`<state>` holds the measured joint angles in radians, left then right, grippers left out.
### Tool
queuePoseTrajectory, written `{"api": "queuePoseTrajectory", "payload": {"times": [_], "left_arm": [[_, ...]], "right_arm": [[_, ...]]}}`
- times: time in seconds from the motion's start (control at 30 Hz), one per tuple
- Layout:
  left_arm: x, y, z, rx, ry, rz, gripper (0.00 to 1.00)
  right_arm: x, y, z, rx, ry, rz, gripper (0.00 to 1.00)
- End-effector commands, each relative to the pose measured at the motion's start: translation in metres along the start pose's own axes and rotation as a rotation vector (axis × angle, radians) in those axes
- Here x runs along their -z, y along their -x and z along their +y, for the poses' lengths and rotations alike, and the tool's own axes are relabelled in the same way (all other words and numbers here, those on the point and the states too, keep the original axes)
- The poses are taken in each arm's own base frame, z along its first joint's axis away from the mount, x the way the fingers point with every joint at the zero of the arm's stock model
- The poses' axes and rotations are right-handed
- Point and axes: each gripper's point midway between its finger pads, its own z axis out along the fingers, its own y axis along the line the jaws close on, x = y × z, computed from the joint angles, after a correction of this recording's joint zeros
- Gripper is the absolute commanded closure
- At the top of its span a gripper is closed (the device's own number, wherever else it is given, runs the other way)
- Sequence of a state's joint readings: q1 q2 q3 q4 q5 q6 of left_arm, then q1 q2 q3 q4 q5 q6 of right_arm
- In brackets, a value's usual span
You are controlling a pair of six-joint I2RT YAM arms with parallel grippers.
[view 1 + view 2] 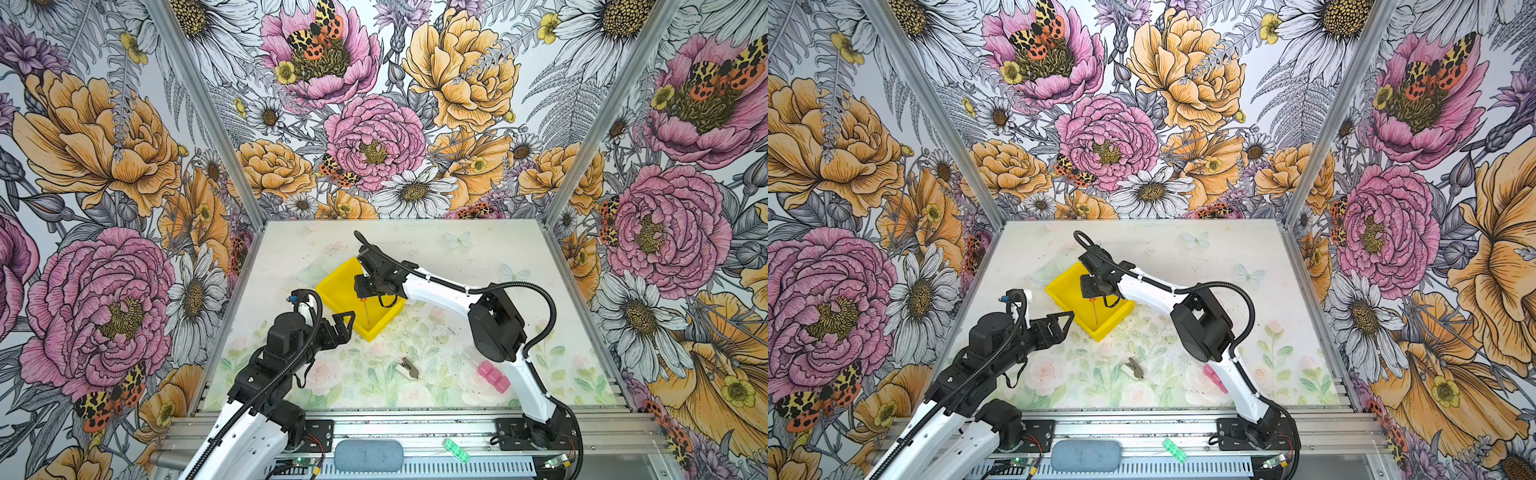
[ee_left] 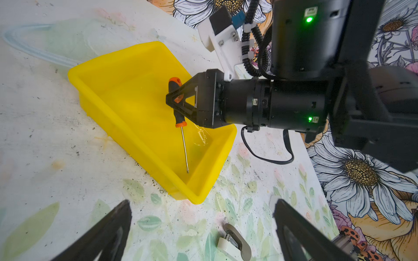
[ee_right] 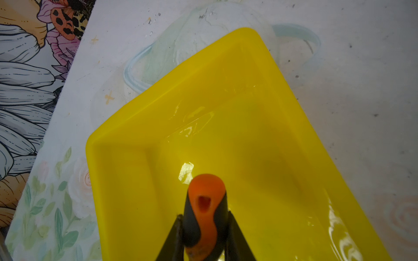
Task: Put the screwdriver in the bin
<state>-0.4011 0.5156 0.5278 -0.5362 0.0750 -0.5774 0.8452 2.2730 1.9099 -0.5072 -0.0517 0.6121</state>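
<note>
Table point(image 1: 457, 257): pale, with a faded flower print, and it carries everything here.
Bin point(image 1: 336, 291): bright yellow, low-walled and open on top. I can see nothing lying on its floor.
Right pincer point(image 2: 176, 102): reaches over the bin and is clamped on the screwdriver's handle, one jaw on either side.
Left pincer point(image 1: 348, 324): sits just beside the bin's near corner with its jaws spread wide, holding nothing.
Pink blocks point(image 1: 493, 376): a short row well apart from the bin, on the right arm's side.
Clip-like object point(image 1: 408, 368): grey and white, lying on the table nearer the arm bases than the bin is.
Screwdriver point(image 2: 180, 123): hangs roughly upright inside the bin's outline, handle up and tip down near the floor. Whether the tip touches, I cannot tell.
Handle point(image 3: 207, 192): stubby orange and black, and it looks rubbery. I'd judge it the right place to hold, being thick and unlikely to slip.
Shaft point(image 2: 185, 149): thin, stiff steel, likely slick and hard to pinch. The whole tool seems light and sturdy, so a short drop should do no harm, though it may tip over and rattle.
</note>
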Motion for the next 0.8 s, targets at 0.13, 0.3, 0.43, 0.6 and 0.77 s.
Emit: {"api": "queuePoseTrajectory", "payload": {"times": [0.13,0.3,0.43,0.6,0.77], "left_arm": [[-0.001,0.003,0.001,0.002,-0.007,-0.010,0.01],[0.000,0.006,0.001,-0.003,-0.007,-0.018,0.01],[0.000,0.008,0.001,-0.008,-0.006,-0.023,0.01],[-0.001,0.013,0.003,-0.016,0.000,-0.040,0.01],[0.001,0.027,0.018,-0.012,0.083,-0.114,0.01]], "right_arm": [[0.005,0.011,0.001,-0.005,-0.024,-0.045,0.64],[0.017,0.022,0.005,0.000,-0.021,-0.080,0.55],[0.036,0.036,0.007,0.021,-0.035,-0.129,0.48],[0.072,0.054,0.003,0.032,-0.056,-0.199,0.37],[0.126,0.061,-0.022,0.043,-0.149,-0.281,0.16]]}}
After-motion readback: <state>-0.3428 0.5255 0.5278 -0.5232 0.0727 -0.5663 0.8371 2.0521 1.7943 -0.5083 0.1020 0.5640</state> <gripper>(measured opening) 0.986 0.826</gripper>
